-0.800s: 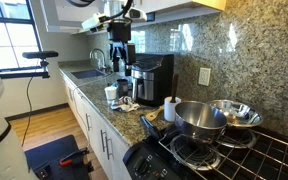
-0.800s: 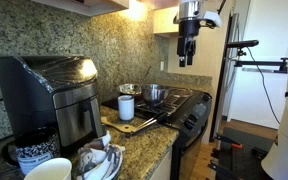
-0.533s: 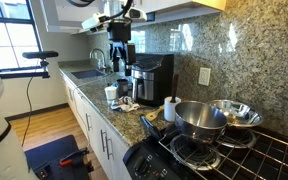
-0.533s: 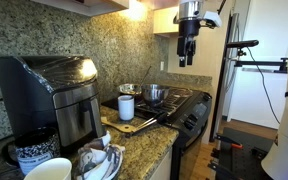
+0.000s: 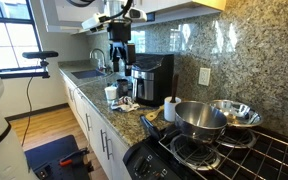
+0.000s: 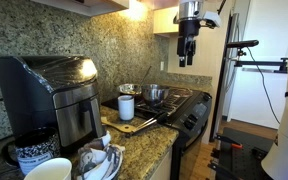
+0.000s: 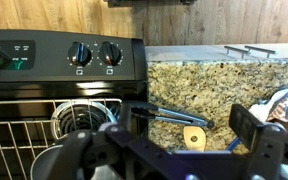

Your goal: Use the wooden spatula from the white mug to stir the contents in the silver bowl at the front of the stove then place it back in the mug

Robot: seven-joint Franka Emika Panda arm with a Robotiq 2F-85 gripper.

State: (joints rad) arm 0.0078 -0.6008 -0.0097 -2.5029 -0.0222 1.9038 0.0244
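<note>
Wrist view | gripper (image 7: 166,140) jaws spread, blurred | silver bowl (image 7: 79,112) probably, partly covered

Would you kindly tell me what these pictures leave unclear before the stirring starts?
- Silver bowl contents: its own wall hides them in an exterior view.
- Wrist view: the end effector covers the lower counter.
</note>
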